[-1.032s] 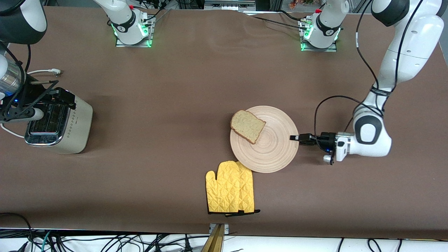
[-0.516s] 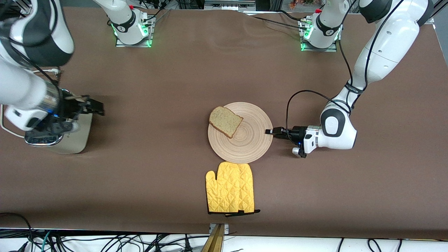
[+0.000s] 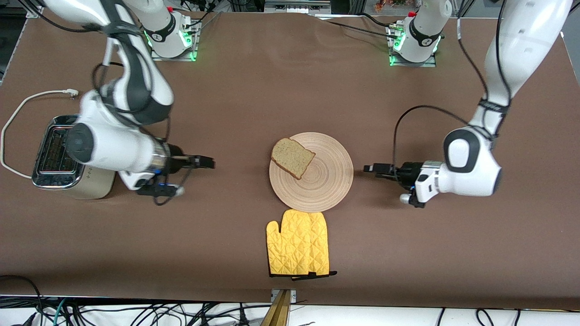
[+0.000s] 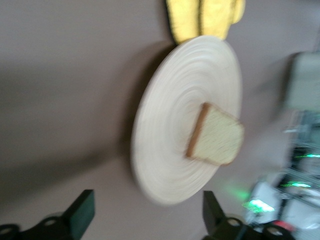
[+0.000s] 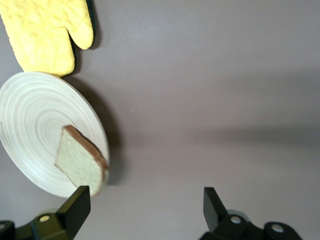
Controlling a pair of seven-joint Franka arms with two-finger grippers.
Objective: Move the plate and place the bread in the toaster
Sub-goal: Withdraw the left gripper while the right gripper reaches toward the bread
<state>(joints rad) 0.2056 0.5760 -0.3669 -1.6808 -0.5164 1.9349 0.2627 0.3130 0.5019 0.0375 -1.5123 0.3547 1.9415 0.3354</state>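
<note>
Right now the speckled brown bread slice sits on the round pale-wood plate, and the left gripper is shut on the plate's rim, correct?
Not quite. The speckled brown bread slice does sit on the round pale-wood plate, but the left gripper is open and clear of the rim, as the front view shows.

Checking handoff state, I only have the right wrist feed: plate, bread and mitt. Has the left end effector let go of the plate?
Observer: Yes. The left end effector is open and apart from the plate, on the plate's side toward the left arm's end of the table.
Operator: Where's the toaster?
Observer: The toaster stands at the right arm's end of the table, slots up and nothing in them.
Operator: My end effector's spot?
Observer: The right end effector is open, high over bare table between toaster and plate.
Operator: Bread fully on the plate?
Observer: No, the bread overhangs the rim on the toaster side.
</note>
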